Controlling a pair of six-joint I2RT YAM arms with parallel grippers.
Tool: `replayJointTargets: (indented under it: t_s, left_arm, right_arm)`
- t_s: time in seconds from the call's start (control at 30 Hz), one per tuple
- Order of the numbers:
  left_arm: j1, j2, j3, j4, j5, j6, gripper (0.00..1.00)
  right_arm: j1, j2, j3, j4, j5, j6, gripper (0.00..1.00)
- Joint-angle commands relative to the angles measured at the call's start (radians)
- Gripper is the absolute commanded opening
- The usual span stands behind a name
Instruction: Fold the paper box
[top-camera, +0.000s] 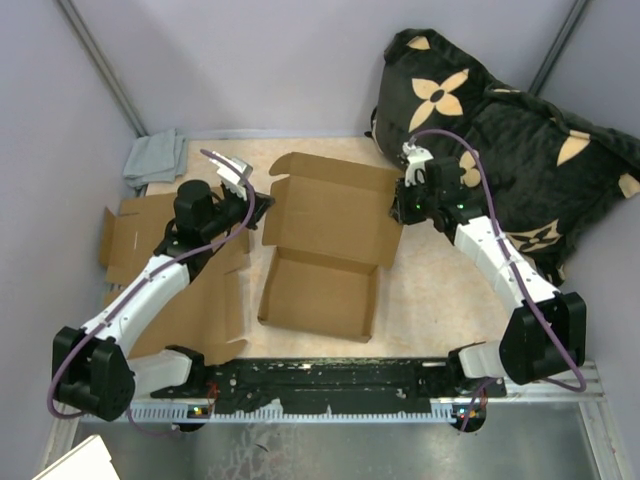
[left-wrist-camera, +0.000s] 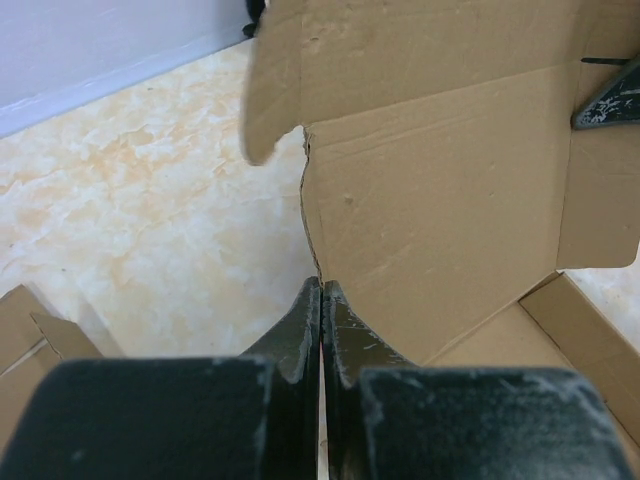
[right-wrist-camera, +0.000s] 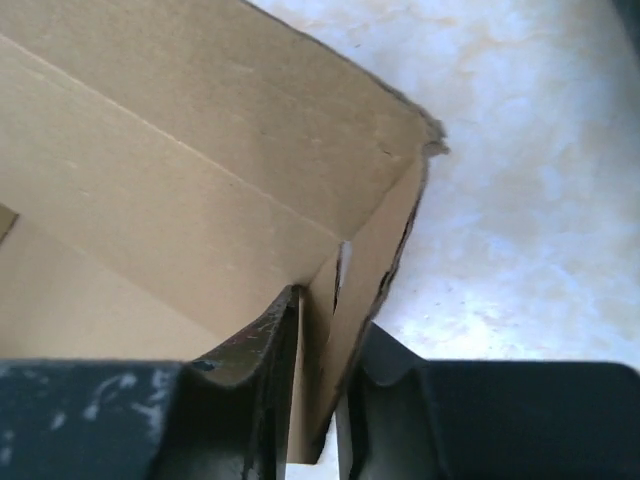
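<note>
The brown paper box (top-camera: 325, 250) lies open in the middle of the table, its shallow tray toward the arms and its lid panel at the back. My left gripper (top-camera: 262, 197) is at the lid's left edge. In the left wrist view its jaws (left-wrist-camera: 320, 290) are pressed together, their tips touching the cut edge of the paper box (left-wrist-camera: 450, 200). My right gripper (top-camera: 400, 212) is at the box's right side. In the right wrist view it (right-wrist-camera: 330, 312) is closing on the raised side flap of the paper box (right-wrist-camera: 180, 170), one finger inside and one outside.
Flat cardboard sheets (top-camera: 150, 250) lie under the left arm, and a corner of one (left-wrist-camera: 25, 340) shows in the left wrist view. A grey cloth (top-camera: 155, 158) sits at the back left. A black flowered cushion (top-camera: 520, 160) fills the back right. Walls enclose the table.
</note>
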Motion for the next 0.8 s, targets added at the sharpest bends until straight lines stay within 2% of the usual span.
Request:
replayJointTargets:
  t_s: [0.0,0.17,0.37,0.43,0.47,0.5,0.53,0.67,0.77]
  left_arm:
    - [-0.012,-0.040,-0.011,0.067,-0.004,0.018,0.00]
    - [-0.032,-0.061,-0.019,0.093,-0.012,0.002,0.00]
    - [-0.069,-0.071,-0.014,0.102,-0.033,0.004,0.00]
    - [-0.073,-0.064,-0.008,0.088,-0.043,0.007,0.13]
    - [-0.075,-0.063,-0.004,0.076,-0.048,0.010,0.25]
    - [-0.077,-0.061,0.001,0.063,-0.060,0.013,0.42]
    - [-0.079,-0.062,0.003,0.049,-0.075,0.017,0.51]
    - [-0.081,-0.082,0.000,0.023,-0.167,0.034,0.66]
    - [-0.081,-0.097,-0.002,-0.002,-0.245,0.050,0.68]
  right_arm:
    - [-0.004,-0.030,0.037,-0.016,-0.110,0.013,0.14]
    - [0.002,-0.033,0.035,0.009,-0.059,0.061,0.00]
    - [0.099,-0.028,0.045,0.112,0.147,0.026,0.00]
    - [0.137,-0.037,0.032,0.176,0.212,-0.011,0.00]
    - [0.149,-0.046,0.018,0.216,0.234,-0.037,0.00]
    - [0.161,-0.056,-0.001,0.276,0.262,-0.065,0.00]
    - [0.168,-0.068,-0.023,0.324,0.282,-0.093,0.00]
    - [0.175,-0.122,-0.155,0.551,0.317,-0.194,0.00]
    - [0.175,-0.155,-0.243,0.669,0.335,-0.232,0.00]
